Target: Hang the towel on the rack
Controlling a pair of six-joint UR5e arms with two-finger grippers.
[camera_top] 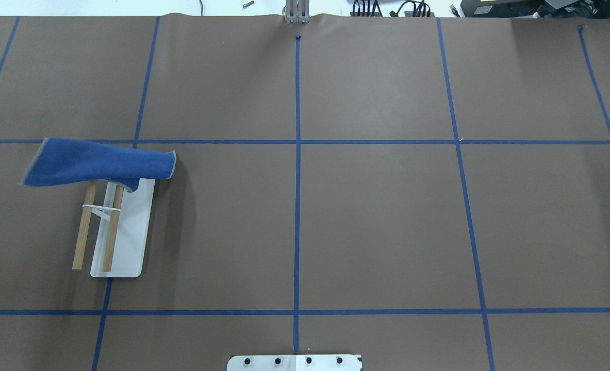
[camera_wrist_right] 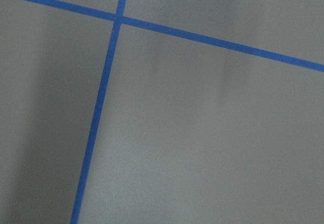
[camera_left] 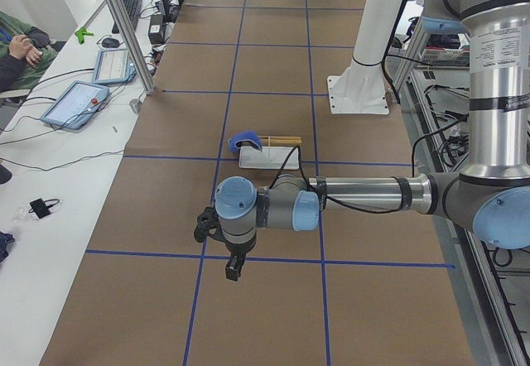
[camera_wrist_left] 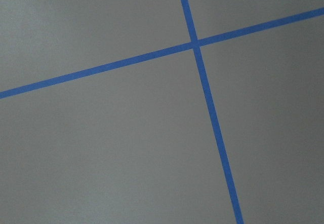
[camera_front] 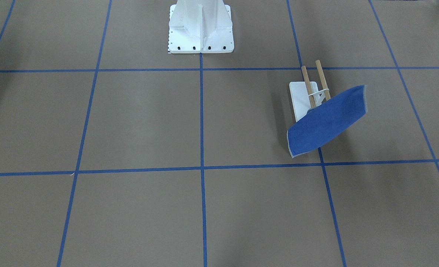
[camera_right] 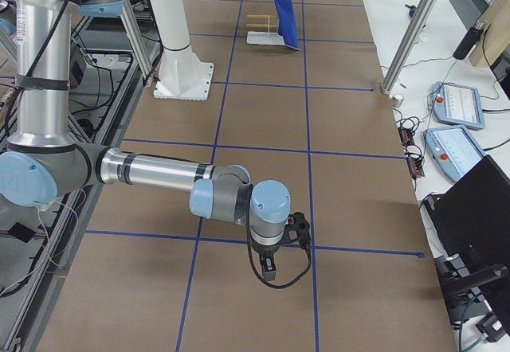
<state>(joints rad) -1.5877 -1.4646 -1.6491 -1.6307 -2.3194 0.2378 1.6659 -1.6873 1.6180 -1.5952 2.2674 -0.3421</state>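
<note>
Here, towel [camera_front: 327,120] draped over rack [camera_front: 299,102] end

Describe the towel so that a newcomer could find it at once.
On the brown taped table, a small white rack stands on the robot's left. The towel drapes over the far ends of its two wooden dowels: the only cloth, royal blue with a pale edge.

- Brown paper [camera_top: 377,221] covers the table under me.
- Blue tape lines [camera_top: 297,154] divide it into large squares.
- Across the table from me, two tablets [camera_left: 76,103] lie on a white side table [camera_left: 58,217] among loose cables.
- A person's arm [camera_left: 16,55] rests at that table's far corner.
- Off my right end stands a black screen [camera_right: 478,201].
</note>
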